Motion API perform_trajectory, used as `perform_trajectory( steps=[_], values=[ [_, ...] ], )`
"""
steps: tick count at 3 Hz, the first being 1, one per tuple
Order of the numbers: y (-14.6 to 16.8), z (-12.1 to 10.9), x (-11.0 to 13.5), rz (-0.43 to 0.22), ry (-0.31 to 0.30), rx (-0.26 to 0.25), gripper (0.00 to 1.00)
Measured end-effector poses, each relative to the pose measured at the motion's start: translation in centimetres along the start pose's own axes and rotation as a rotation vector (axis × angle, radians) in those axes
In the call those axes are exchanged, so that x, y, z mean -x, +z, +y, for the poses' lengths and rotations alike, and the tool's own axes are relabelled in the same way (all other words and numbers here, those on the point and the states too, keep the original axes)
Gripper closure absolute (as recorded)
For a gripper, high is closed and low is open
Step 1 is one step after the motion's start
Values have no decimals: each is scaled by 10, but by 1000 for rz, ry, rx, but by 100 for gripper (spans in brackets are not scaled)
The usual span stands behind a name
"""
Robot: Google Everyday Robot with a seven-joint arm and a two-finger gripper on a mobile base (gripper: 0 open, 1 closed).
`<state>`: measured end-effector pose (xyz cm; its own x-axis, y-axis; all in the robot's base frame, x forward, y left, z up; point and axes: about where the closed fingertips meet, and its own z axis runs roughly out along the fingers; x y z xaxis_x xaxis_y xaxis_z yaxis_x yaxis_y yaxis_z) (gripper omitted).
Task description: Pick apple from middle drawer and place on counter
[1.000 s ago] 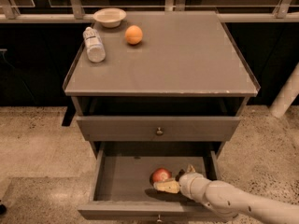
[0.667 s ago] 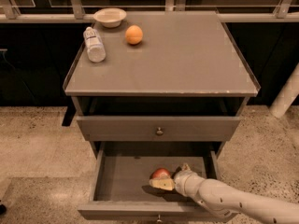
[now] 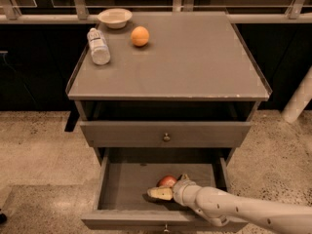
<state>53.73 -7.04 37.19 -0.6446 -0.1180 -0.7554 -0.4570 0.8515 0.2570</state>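
My gripper [image 3: 168,188] is down in the open middle drawer [image 3: 122,184], its fingers apart. 1 pale finger [image 3: 160,194] lies against the apple [image 3: 167,181] on the drawer floor. The counter [image 3: 195,57] holds 1 orange [image 3: 140,35], 1 bottle [image 3: 98,46] and 1 bowl [image 3: 115,17].

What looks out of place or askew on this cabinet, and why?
The bottle lies on its side at the left rear of the counter instead of standing. The counter's front edge shows pale chips. The gripper sits in the middle drawer beside the apple.
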Motion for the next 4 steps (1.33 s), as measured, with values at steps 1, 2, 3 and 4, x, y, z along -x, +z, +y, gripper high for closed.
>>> perform_trajectory(
  steps=[1,2,3,4],
  values=[
    [0,1,0,0,0,1,19],
    [0,1,0,0,0,1,42],
    [1,1,0,0,0,1,65],
    [0,1,0,0,0,1,89]
  ],
)
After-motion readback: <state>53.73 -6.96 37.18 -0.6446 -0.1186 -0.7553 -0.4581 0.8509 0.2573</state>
